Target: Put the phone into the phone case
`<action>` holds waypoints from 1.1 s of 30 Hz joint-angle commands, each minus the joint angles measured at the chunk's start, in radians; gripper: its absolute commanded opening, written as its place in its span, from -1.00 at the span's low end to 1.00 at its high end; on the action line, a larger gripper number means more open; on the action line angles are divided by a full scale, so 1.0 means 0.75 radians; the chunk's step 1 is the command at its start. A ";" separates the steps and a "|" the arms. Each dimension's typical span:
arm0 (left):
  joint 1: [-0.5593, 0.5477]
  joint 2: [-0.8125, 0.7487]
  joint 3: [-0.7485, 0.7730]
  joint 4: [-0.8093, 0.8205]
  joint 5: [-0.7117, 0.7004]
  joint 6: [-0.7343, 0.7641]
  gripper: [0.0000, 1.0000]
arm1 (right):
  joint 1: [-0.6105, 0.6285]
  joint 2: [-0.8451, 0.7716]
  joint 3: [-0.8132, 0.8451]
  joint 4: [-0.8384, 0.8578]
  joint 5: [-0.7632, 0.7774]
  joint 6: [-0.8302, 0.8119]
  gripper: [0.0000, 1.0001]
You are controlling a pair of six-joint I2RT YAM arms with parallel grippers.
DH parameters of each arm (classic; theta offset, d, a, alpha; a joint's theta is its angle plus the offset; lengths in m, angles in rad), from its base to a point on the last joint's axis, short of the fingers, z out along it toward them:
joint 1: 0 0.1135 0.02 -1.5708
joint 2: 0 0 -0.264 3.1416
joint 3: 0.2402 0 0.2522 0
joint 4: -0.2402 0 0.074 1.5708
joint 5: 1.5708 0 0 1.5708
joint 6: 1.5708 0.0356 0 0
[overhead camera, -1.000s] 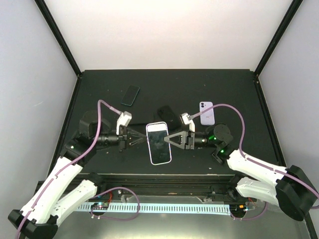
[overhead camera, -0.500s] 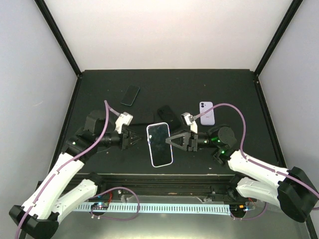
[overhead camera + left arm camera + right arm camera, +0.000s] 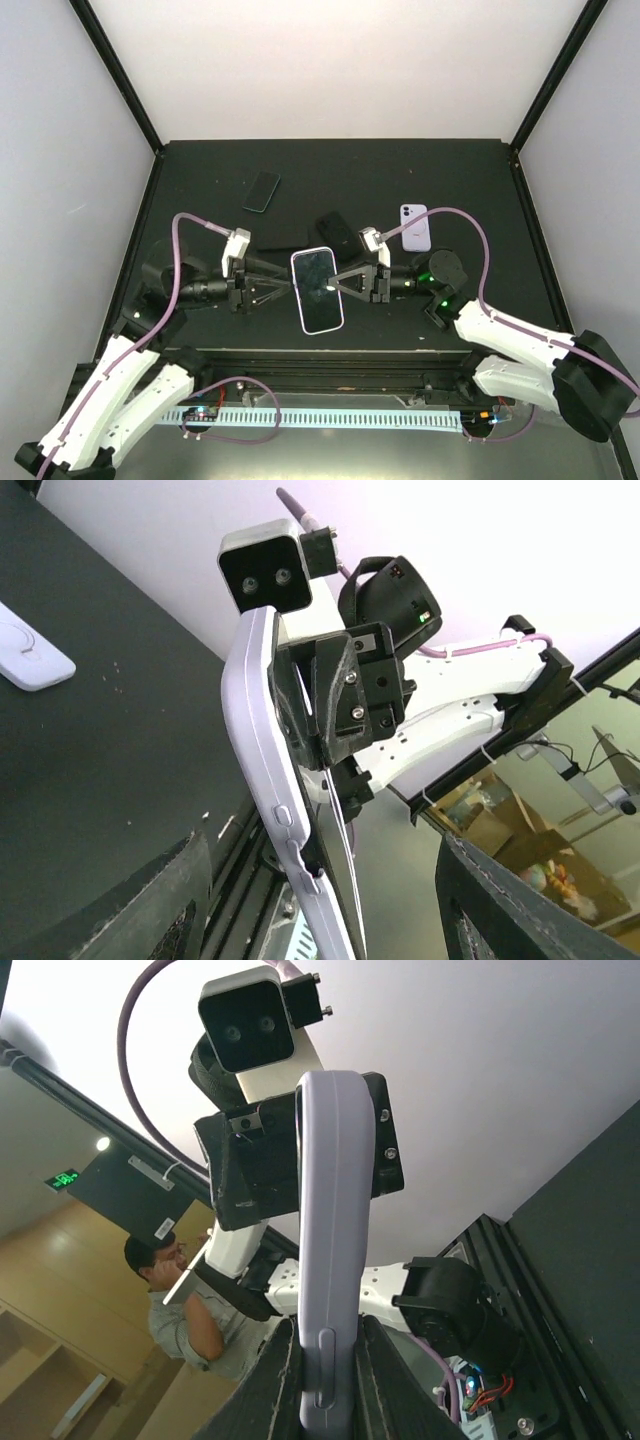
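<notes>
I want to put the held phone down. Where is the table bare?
Bare: the far strip of the table behind the dark phone and the lavender item. Crowded: the middle, around the held phone, left gripper and right gripper.

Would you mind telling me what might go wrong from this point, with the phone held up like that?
1. Only the right fingers pinch the cased phone, on one long edge, above the table; it may pivot or slip out and drop.
2. The left fingers stand open by the opposite edge; a careless move could knock the phone loose.
3. Whether the phone sits fully in its case cannot be told; a corner might pop out.
</notes>
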State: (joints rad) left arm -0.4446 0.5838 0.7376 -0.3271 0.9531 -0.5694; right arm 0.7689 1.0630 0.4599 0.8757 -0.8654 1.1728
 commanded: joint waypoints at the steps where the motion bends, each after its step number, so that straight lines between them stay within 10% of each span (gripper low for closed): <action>1: 0.004 0.063 0.011 0.090 0.065 -0.031 0.26 | 0.005 0.012 0.068 0.104 0.021 0.009 -0.98; 16: 0.000 0.143 0.023 0.030 0.065 0.133 -0.95 | 0.006 0.049 0.036 0.264 -0.014 0.107 -0.98; 33: 0.002 0.209 0.061 -0.173 0.062 0.451 -0.97 | 0.005 0.029 -0.016 0.506 -0.066 0.270 -0.98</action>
State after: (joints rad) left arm -0.4389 0.7036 0.7658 -0.3370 1.0882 -0.3042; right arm 0.7582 1.1389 0.4274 1.0966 -0.9161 1.3575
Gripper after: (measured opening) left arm 0.016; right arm 0.103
